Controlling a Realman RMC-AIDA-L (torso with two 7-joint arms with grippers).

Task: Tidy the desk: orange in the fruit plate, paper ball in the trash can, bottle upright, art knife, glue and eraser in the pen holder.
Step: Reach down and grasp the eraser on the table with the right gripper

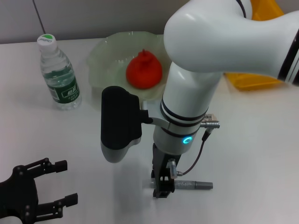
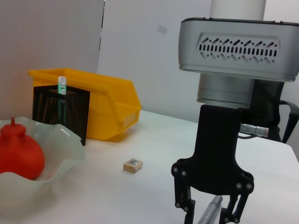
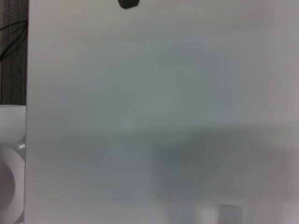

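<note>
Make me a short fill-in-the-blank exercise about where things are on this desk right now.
1. The orange sits inside the ____.
2. The bottle stands ____ on the table.
3. The right gripper reaches down over the grey ____ lying on the table.
4. The mint-green art knife stands in the black mesh ____.

Missing words: fruit plate; upright; glue; pen holder.
</note>
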